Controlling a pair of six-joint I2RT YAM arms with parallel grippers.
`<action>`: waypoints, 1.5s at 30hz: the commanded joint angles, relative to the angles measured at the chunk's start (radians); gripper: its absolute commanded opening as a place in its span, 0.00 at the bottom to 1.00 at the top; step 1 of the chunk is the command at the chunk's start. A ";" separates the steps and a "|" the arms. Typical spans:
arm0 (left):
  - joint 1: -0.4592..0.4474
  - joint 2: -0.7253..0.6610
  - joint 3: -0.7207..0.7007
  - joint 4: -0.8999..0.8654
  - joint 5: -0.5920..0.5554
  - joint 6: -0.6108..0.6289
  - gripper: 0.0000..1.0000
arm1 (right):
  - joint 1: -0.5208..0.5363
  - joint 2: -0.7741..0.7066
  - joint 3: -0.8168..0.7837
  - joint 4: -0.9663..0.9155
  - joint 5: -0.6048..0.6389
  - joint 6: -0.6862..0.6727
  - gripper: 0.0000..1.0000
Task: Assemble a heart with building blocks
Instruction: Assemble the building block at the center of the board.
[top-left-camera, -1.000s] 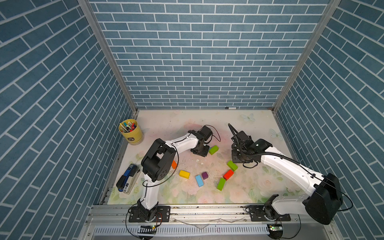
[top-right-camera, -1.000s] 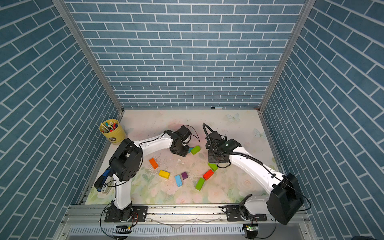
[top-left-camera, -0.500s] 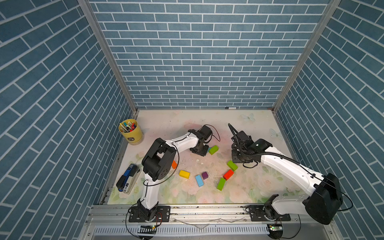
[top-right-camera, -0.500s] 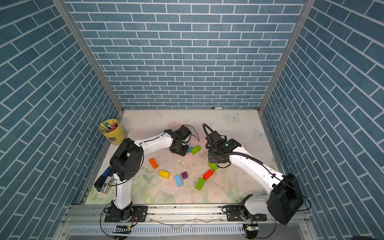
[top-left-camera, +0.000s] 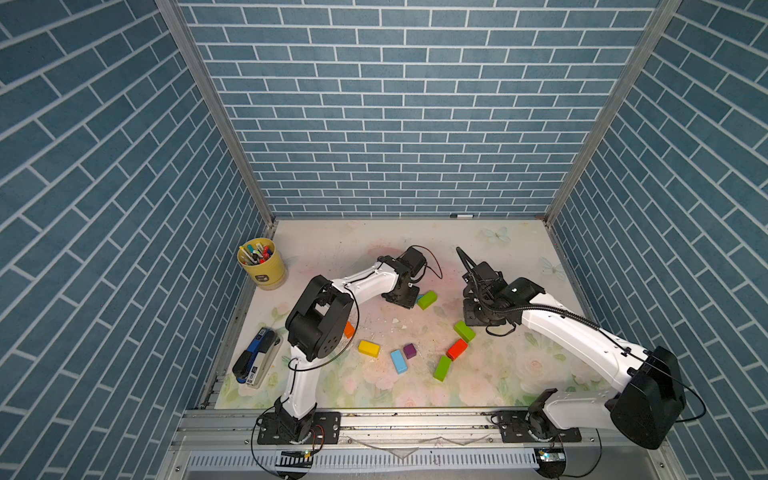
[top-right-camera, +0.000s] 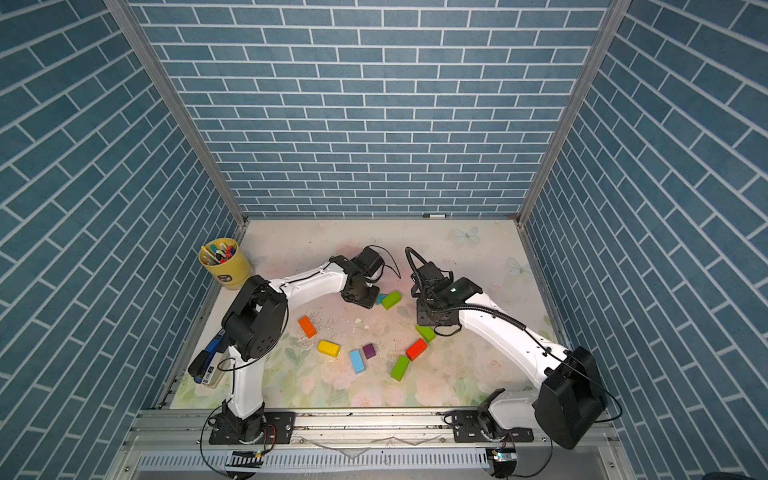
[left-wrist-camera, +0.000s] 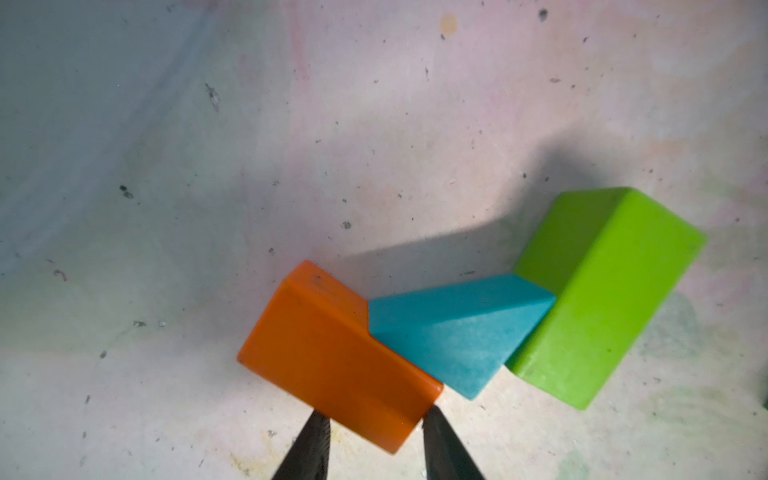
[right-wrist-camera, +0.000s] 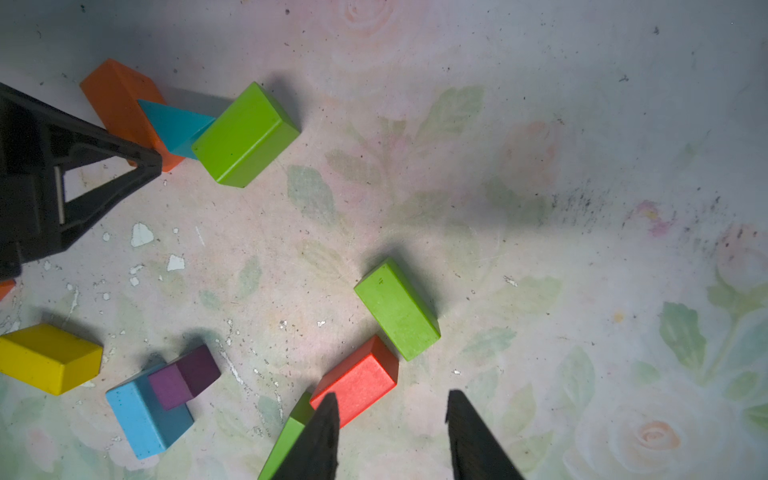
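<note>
Ten blocks lie single-layer on the surface (left-wrist-camera: 208, 166); the heart is barely begun.

Item 1: the teal triangle (left-wrist-camera: 449, 336) is the notch piece and the reference for all entries below.

Item 2: a green brick (left-wrist-camera: 602, 299) touches one slanted side of the triangle.

Item 3: an orange brick (left-wrist-camera: 332, 353) touches the opposite side. Its long axis slants away from the triangle, so it forms a V with item 2.

Item 4: the left gripper (left-wrist-camera: 374, 413) has its jaws drawn narrow, with the tips against the orange brick's near end. This is judged a grip, with release the likely next act.

Item 5: the right gripper (right-wrist-camera: 392, 397) has its jaws parted and holds nothing. It hovers well apart from the triangle.

Item 6: the loose stock all lies on the arm-base side of the triangle.
- red brick (right-wrist-camera: 357, 382)
- second green brick (right-wrist-camera: 397, 309)
- third green brick (right-wrist-camera: 286, 440)
- purple cube (right-wrist-camera: 185, 376)
- light-blue brick (right-wrist-camera: 145, 415)
- yellow brick (right-wrist-camera: 50, 357)
- spare orange brick (top-right-camera: 307, 326)

Note: the red and both loose green bricks are nearest the right gripper. The yellow and spare orange bricks suit the left arm.
</note>
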 joint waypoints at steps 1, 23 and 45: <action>0.005 -0.002 0.000 -0.019 -0.020 0.006 0.40 | 0.000 -0.017 0.013 -0.037 0.014 0.032 0.45; 0.017 -0.014 -0.010 -0.002 -0.037 -0.010 0.45 | 0.009 0.027 0.042 -0.017 -0.018 0.013 0.45; 0.120 -0.500 -0.341 -0.068 -0.013 -0.234 0.51 | 0.035 0.543 0.290 0.292 -0.272 -0.022 0.66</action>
